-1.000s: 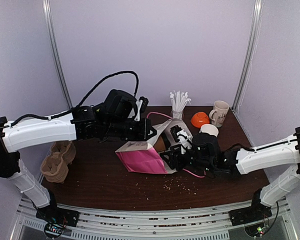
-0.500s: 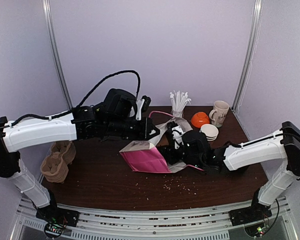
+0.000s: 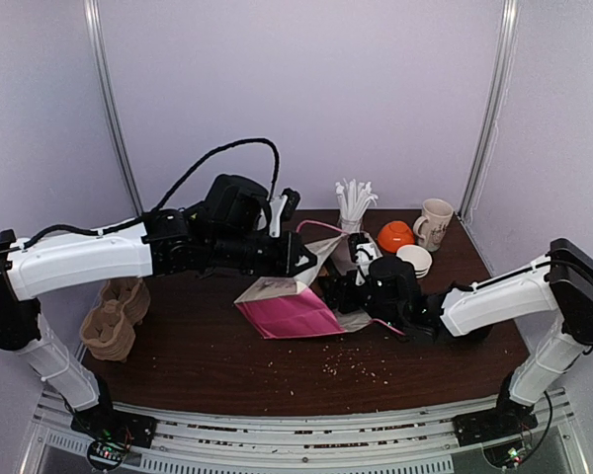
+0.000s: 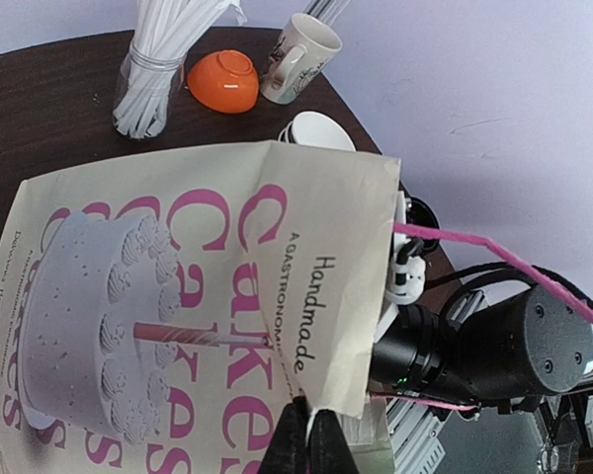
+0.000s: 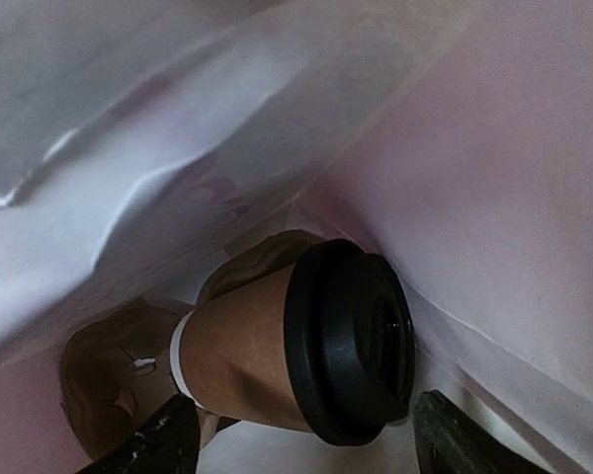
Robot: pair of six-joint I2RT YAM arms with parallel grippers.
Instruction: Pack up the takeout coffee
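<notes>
Left gripper clenched on the paper bag edge; right gripper released inside it, 1 takeout coffee cup lying sideways.

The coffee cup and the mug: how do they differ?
The coffee cup is brown paper with a black lid; the mug is cream ceramic, open-topped, with a handle. The coffee cup is inside the bag; the mug stands outside on the table. Both are drinking vessels.
</notes>
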